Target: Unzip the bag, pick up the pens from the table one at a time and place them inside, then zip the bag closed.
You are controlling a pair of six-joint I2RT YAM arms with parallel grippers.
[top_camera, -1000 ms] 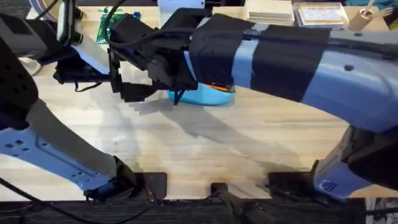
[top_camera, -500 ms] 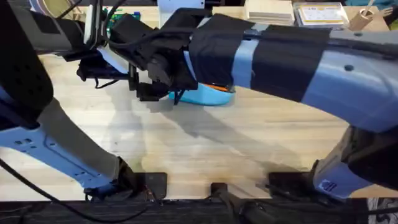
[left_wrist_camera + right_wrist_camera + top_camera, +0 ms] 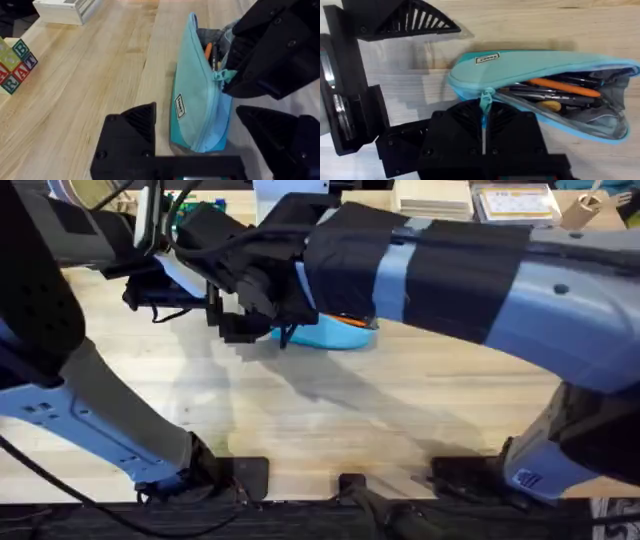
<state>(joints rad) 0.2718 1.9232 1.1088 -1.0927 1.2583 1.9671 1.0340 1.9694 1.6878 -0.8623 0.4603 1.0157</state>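
On the table [image 3: 400, 420], toward its far middle, lies the light blue bag [image 3: 335, 332], mostly covered in the overhead view by the right arm, which reaches across from the lower right. An orange patch shows at the bag's top edge there.

Right wrist view: the bag [image 3: 530, 67] rests on its side with the zipper open along most of its length. The mouth gapes at one end, showing a grey lining. Inside lie several pens [image 3: 560, 90]: one orange pen [image 3: 565, 86] on top, dark ones beside it, and a yellowish item beneath. The blue zipper pull [image 3: 485, 100] sits at the closed end of the opening, right at the right gripper [image 3: 485, 130]. Its fingers meet around the pull tab, apparently pinching it. A small white label [image 3: 486, 59] is sewn on the bag's side.

Left wrist view: the left gripper [image 3: 210, 145] hovers just beside the near end of the bag [image 3: 197, 110], fingers spread apart, nothing between them. The right gripper's dark body [image 3: 275, 50] overlaps the bag's open side. Pen tips [image 3: 212, 52] show in the mouth.

Wooden letter blocks [image 3: 12, 62] and a white box [image 3: 67, 9] stand well apart from the bag.
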